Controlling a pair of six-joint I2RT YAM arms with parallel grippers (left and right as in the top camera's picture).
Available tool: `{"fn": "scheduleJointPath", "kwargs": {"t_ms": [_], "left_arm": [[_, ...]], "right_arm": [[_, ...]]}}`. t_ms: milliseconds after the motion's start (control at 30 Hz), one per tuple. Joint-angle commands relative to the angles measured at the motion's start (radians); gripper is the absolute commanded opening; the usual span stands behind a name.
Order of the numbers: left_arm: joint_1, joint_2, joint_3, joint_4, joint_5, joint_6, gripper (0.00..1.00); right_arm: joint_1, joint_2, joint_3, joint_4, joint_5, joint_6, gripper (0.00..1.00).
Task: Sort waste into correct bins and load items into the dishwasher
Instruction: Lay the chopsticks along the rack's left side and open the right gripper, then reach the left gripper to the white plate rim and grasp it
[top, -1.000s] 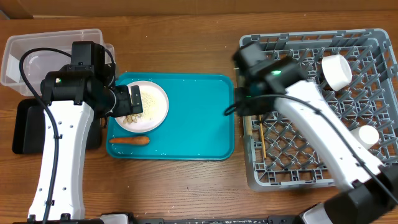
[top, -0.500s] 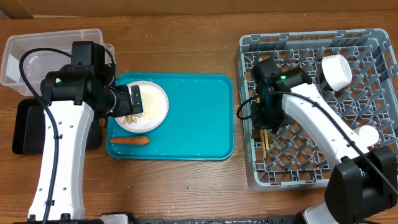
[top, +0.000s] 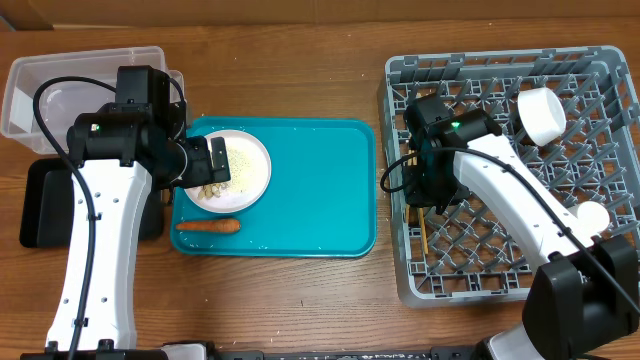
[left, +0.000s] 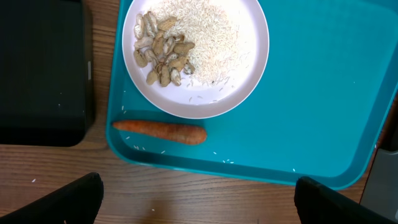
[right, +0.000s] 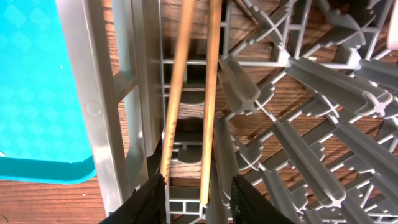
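Loading step — right gripper (right: 199, 186), jaws apart, straddles the chopsticks (right: 211, 93) lying in the rack (right: 118, 81) beneath it — next, probably lift clear.

Two wooden chopsticks (right: 211, 93) lie side by side along the grey dish rack (right: 118, 93) lattice, their near ends between the spread black fingers (right: 142, 205). A teal tray (right: 37, 93) borders the rack's wall, over brown worktop (right: 50, 202)

A brown wooden tabletop (top: 300, 300) with visible grain fills the scene under even, soft light. A paler strip runs along its far edge.
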Motion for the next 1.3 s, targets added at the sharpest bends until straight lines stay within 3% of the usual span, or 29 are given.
{"fn": "scheduleJointPath", "kwargs": {"t_ms": [0,100,233,500,833,1133,1267], "left_arm": [[-0.005,0.008,0.010,0.003,0.010,-0.018,1.00],[-0.011,0.008,0.010,0.024,0.056,-0.018,1.00],[-0.037,0.011,0.010,0.074,0.095,-0.018,1.00],[-0.174,0.087,0.004,0.179,0.034,-0.016,0.99],[-0.279,0.351,0.004,0.204,-0.037,-0.012,0.98],[-0.312,0.540,0.004,0.266,-0.007,-0.006,0.86],[-0.333,0.591,0.004,0.266,-0.003,0.006,0.76]], "right_arm": [[-0.010,-0.089,0.024,0.003,-0.005,0.005,0.37],[-0.040,-0.182,0.056,0.011,-0.005,0.005,0.41],[-0.124,-0.297,0.070,0.023,-0.005,0.003,0.59],[-0.343,-0.360,0.067,-0.077,-0.006,0.000,0.61],[-0.394,-0.360,0.062,-0.077,-0.051,-0.001,0.61],[-0.394,-0.360,0.062,-0.073,-0.050,-0.001,0.61],[-0.394,-0.360,0.062,-0.072,-0.050,-0.001,0.61]]}}
